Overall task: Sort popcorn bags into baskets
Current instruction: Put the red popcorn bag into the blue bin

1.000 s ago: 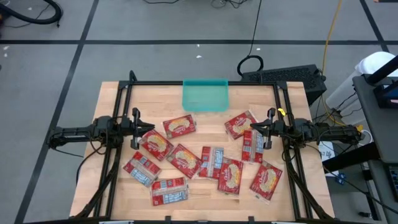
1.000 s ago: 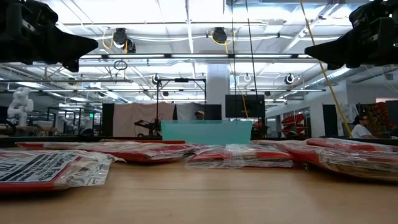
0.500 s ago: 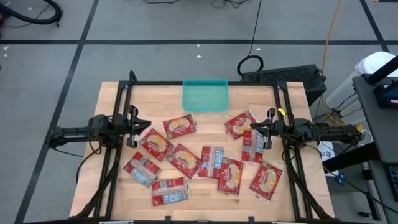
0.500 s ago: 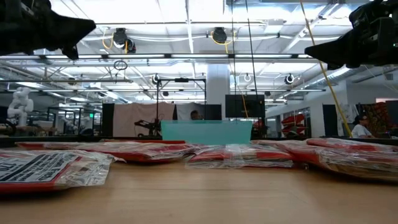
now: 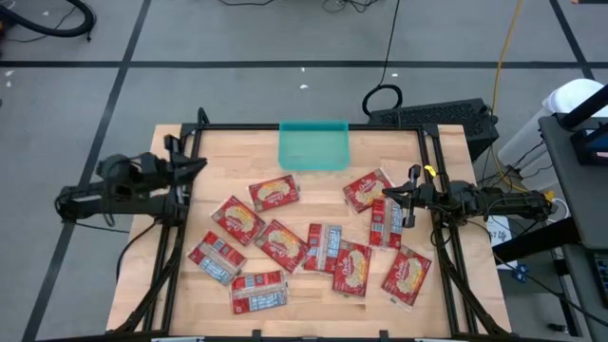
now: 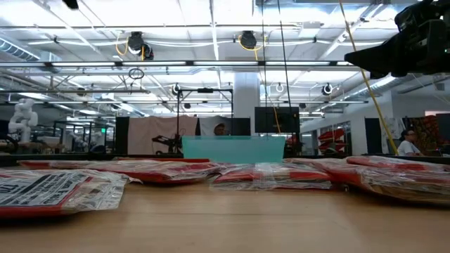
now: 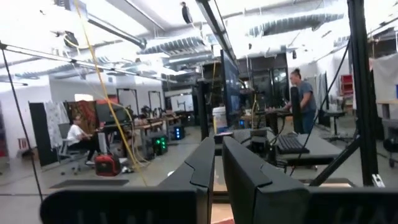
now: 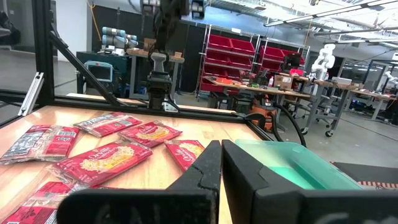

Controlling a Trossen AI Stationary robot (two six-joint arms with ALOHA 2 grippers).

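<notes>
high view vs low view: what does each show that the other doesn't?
High view only: the left gripper, shut, raised at the table's left edge, and every popcorn bag's position, including the one nearest the basket. Low view only: the room behind, with a seated person. Both: the empty teal basket, the bags, and the right gripper, shut, above the right-hand bags.

Left gripper (image 5: 197, 163) out of low view, popcorn bags' (image 6: 53, 190) print unreadable
</notes>
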